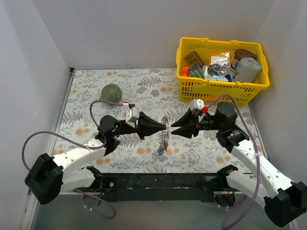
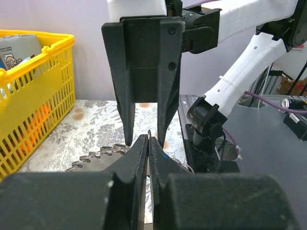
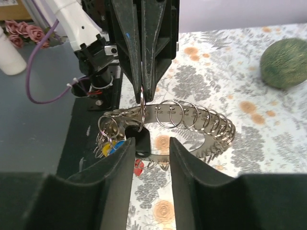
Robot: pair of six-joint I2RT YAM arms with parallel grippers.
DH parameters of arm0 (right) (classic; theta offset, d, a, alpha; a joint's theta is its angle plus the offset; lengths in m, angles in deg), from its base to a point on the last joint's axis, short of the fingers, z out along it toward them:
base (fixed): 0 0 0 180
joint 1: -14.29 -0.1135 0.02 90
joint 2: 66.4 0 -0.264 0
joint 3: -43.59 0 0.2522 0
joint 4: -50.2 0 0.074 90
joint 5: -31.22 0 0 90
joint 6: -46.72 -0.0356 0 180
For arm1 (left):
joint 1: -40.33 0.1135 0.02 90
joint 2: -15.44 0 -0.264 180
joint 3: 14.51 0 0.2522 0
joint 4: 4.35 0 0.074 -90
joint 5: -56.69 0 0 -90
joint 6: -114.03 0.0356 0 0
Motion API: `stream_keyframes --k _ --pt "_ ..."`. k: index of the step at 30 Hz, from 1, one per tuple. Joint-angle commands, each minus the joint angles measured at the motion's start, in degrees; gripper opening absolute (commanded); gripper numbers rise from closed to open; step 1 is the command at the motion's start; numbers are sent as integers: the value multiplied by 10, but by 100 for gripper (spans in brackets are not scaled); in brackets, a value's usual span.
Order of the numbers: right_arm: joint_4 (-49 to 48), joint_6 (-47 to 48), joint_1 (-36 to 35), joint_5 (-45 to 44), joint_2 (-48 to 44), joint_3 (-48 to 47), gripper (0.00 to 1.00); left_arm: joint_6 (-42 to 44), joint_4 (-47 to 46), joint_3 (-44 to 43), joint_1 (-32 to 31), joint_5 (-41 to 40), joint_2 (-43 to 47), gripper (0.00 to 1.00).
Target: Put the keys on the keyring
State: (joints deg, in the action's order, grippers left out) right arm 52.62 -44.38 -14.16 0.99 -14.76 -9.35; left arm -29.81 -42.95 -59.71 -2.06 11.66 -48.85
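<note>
On the far left of the table (image 1: pixel 86 96), at about ten o'clock from the middle, sat a green ball (image 1: pixel 112 92). Next came the left gripper (image 1: pixel 165 127), which reached in from nine o'clock. Its jaws were pressed together with no gap, and they pinched a small ring (image 3: pixel 142 103) made of thin wire. That small ring hung on the keyring (image 3: pixel 152 114), a big grey band that stood up off the table in the middle, between the two grippers. Many more little wire rings sat in a row along the band. The keys (image 3: pixel 111 146), with blue, yellow and red heads, hung in a bunch at the low end of the band, at about six o'clock in the top view. The right gripper (image 1: pixel 173 125) faced in from three o'clock. Its jaws stood apart and held nothing, with the tips just beside the band. A yellow basket (image 1: pixel 217 92) full of things sat at about one o'clock.
</note>
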Motion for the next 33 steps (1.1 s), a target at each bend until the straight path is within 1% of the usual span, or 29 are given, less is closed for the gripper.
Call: stream_keyframes --k 1,5,8,10,15,22,26,33 --pt "3 27 2 -28 -43 -18 46 6 -28 -9 -2 -8 27 0" --pt "-15 15 2 -10 -39 -26 47 5 -32 -8 -2 -5 25 0" --pt "-67 -35 2 3 -32 -19 46 3 -34 -9 -1 -2 20 0" --pt "-83 -49 1 3 -24 -20 45 4 -32 -10 -2 -1 20 0" --pt "-90 -65 -2 4 -21 -28 40 5 -36 -8 -2 -2 16 0" --pt "-124 -93 -14 8 -11 -27 34 6 -35 -10 -1 -1 11 0" --pt "-149 -109 -25 4 -9 -21 34 5 -35 -10 -2 -2 8 0" --pt "-156 -113 -37 -2 6 -17 31 0 -39 -16 -1 4 5 0"
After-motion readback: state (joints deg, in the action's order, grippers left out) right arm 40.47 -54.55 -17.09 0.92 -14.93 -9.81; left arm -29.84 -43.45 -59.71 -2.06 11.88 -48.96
